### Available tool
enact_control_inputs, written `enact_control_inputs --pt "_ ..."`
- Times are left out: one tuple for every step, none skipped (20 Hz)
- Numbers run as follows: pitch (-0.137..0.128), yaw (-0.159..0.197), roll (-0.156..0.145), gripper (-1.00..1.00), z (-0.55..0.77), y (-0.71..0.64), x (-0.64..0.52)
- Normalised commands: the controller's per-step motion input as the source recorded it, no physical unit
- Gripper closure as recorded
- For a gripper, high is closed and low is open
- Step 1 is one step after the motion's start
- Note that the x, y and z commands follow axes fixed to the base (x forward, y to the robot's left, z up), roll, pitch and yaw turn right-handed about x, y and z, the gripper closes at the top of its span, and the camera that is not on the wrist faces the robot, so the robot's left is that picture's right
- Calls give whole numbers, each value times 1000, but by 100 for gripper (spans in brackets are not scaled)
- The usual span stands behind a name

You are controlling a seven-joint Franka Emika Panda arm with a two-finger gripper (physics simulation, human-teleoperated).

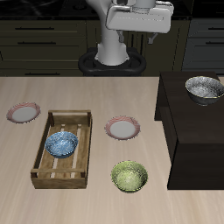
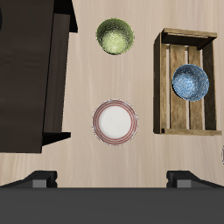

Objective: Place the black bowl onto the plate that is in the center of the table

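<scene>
The black bowl [image 1: 204, 87], dark outside and speckled silvery inside, stands on the dark raised cabinet block [image 1: 188, 131] at the table's side. The centre plate [image 1: 122, 129], white with a pink rim, lies on the beige table [image 1: 96, 92]; it also shows in the wrist view [image 2: 115, 121]. My gripper [image 1: 143, 37] hangs high over the table's back edge, well away from the bowl and the plate. Its fingers [image 2: 39, 178] stand wide apart with nothing between them. I do not clearly see the black bowl in the wrist view.
A wooden tray [image 1: 52, 166] holds a blue patterned bowl [image 1: 61, 143]. A green bowl [image 1: 129, 176] sits near the table's front edge, in front of the centre plate. A second plate [image 1: 24, 112] lies beside the tray. The cabinet block [image 2: 31, 79] rises above the tabletop.
</scene>
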Motion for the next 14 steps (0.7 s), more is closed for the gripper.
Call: enact_control_inputs --pt "5 4 8 -100 39 153 160" --pt "18 -1 -21 -100 66 356 278" --pt "50 -25 37 -100 4 216 175" --pt "16 -10 -1 -100 -3 88 153" --pt "53 -2 32 -100 -95 402 313" --pt "30 -2 7 -100 -48 230 154" --pt "4 10 -1 -100 -45 61 112" --pt "56 17 14 -100 -140 1046 552" --pt "46 -18 23 -100 -30 303 175" --pt "32 -11 19 -100 -26 264 94" --pt "0 -4 6 -100 15 176 78" --pt "-5 1 10 -100 60 264 79" --pt "14 -41 3 -100 178 582 205" --pt "-16 25 5 -100 56 79 39"
